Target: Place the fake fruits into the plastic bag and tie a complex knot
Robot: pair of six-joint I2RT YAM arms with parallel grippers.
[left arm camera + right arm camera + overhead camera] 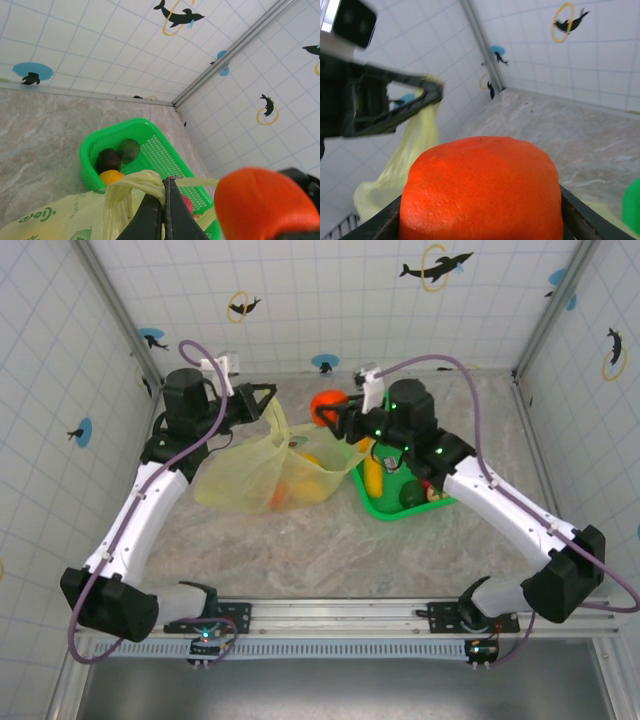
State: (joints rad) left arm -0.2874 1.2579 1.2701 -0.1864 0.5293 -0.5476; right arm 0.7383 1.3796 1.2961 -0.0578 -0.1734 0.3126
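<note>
White tiled walls [330, 300] with dolphin stickers close in a marbled grey counter [300, 550]. On its left half lies the plastic bag [255, 475], pale yellow-green and thin, its body slumped on the counter. One handle strip [135, 181] is drawn up above it. The left end effector [266, 397] is pressed together on that strip, pinching the bunched plastic between its dark fingertips [150, 215], so the bag's mouth hangs open toward the right. Yellow and orange shapes [300, 480] show through the bag's film, resting inside near its right end.

The right end effector [333, 415] hangs in the air just right of the raised handle, clamped on an orange fruit [326, 403]. In the right wrist view this round, glossy fruit sits between the two fingers. It is clear of the counter, above the bag's open mouth.

Just beside the bag on the right stands a bright green basket [115, 131]. In it lie a dark green fruit [130, 149], a darker fruit [108, 160] touching it, a yellow-orange fruit [111, 176] and a red fruit [186, 204].
</note>
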